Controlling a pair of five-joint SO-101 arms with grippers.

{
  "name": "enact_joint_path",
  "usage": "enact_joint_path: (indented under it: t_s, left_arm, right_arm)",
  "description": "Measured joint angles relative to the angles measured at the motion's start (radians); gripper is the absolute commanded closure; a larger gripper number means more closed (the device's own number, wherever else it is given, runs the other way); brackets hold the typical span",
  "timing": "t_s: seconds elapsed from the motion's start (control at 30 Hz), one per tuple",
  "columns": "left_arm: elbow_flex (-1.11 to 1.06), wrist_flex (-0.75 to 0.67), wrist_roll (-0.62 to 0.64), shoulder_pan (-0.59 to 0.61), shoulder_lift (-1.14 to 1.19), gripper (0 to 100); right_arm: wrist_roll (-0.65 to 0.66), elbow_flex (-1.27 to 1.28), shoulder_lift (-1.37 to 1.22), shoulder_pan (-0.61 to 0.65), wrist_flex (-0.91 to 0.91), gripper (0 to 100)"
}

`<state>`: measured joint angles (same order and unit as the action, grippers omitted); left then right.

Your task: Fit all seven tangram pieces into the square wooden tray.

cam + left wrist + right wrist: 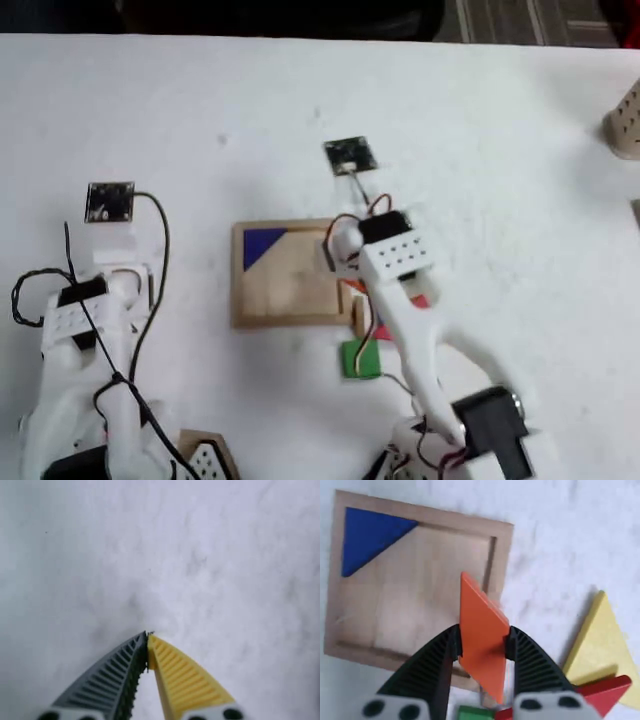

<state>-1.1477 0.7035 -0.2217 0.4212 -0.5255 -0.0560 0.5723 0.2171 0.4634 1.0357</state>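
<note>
Right wrist view shows your right gripper point(483, 636) pinching the orange parallelogram point(481, 655) over the edge of the wooden tray point(503, 550) (blue triangle point(367, 532) sits in one corner); your left gripper point(147, 639) is pressed together.

No words, numbers, labels or signs can be read anywhere, neither on the tray point(504, 550) nor on the worktop point(500, 200).

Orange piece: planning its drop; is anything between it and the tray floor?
Nothing visible. The orange piece, clamped in the right pincer, hangs over the rim of the tray; the floor beside it is bare, and the blue triangle sits in a corner.
</note>
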Motion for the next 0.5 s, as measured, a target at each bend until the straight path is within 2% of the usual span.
enact_joint_path:
  t_s: [0.37,0.5]
  left_arm:
    - [0.0,-0.012,0.0,0.0,0.0,98]
    - [0.0,-0.012,0.0,0.0,0.0,98]
  right_arm:
    - [0.112,0.0,0.037,0.221,-0.02,96.2]
    - [0.112,0.0,0.037,0.244,-0.034,96.4]
